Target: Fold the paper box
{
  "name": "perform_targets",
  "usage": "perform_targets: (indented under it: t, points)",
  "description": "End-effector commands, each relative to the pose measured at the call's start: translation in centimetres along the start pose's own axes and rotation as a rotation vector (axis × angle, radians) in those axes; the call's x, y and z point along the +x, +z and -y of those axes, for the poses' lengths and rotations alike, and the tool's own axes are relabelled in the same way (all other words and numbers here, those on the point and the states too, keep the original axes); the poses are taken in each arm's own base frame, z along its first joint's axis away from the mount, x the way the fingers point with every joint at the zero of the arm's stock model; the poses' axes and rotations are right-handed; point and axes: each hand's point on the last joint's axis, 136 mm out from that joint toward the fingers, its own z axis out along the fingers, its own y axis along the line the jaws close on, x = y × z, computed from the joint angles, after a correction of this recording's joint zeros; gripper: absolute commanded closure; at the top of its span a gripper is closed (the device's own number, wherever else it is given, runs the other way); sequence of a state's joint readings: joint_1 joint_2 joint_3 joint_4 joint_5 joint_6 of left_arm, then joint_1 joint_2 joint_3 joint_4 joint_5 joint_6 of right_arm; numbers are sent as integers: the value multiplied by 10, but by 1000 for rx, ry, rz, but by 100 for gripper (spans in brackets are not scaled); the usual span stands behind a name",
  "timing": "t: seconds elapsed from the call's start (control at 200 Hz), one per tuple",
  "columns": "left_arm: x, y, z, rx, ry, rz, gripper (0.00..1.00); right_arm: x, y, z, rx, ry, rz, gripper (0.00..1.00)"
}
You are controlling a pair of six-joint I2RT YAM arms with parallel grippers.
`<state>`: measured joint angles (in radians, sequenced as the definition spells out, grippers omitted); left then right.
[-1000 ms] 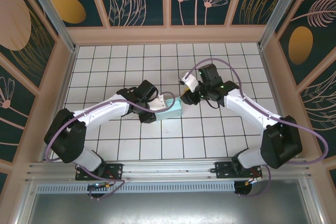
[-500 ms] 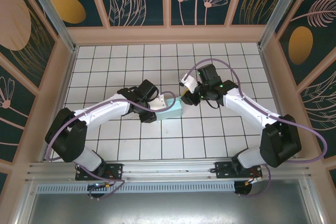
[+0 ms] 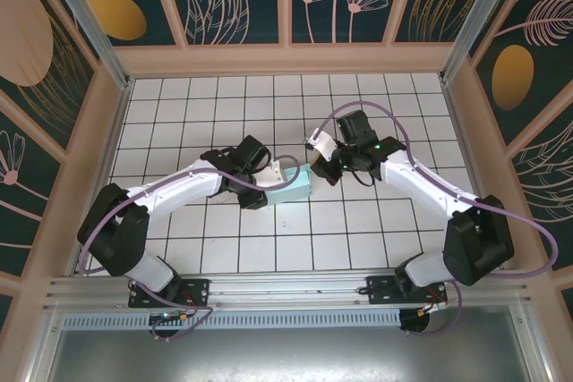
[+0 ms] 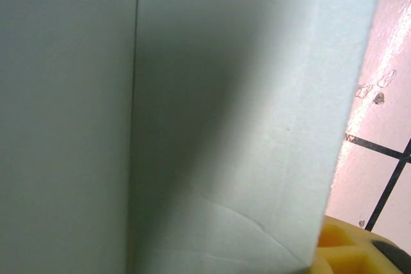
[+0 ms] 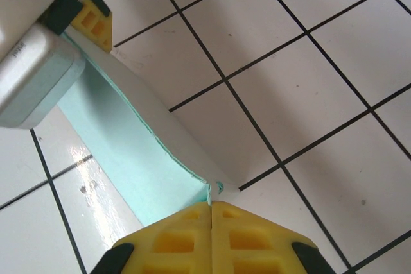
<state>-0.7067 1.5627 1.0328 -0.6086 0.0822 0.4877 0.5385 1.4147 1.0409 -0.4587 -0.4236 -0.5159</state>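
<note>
Centrally on the table (image 3: 224,248), the left pincer (image 3: 271,190) clamps the box (image 3: 297,190). Opposite, the right pincer (image 5: 210,208) is closed on its corner.

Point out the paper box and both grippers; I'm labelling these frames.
paper box (image 5: 138,165): right wrist view, aqua inner face.
right gripper (image 5: 210,205): right wrist view, seam between closed yellow fingertips.
left gripper (image 3: 271,191): top external view, fingertips at the box's end.

Box (image 4: 212,126) too close in L wrist view – blurred, cut off three sides; L pad (image 4: 347,251) clipped at corner, grip unclear.
</note>
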Motion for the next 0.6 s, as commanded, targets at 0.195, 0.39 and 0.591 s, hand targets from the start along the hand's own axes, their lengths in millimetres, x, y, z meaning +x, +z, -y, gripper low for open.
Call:
perform_targets:
  t: [0.195, 0.39, 0.591]
  points:
    - [-12, 7, -7, 0, -108, 20, 61, -5, 0, -3, 21, 44, 12, 100]
    - [-17, 8, -14, -22, -173, 22, 62, -16, 0, 9, 96, 177, 77, 100]
    - [-21, 6, -18, -41, -182, 30, 65, -19, 3, 23, 162, 368, 107, 100]
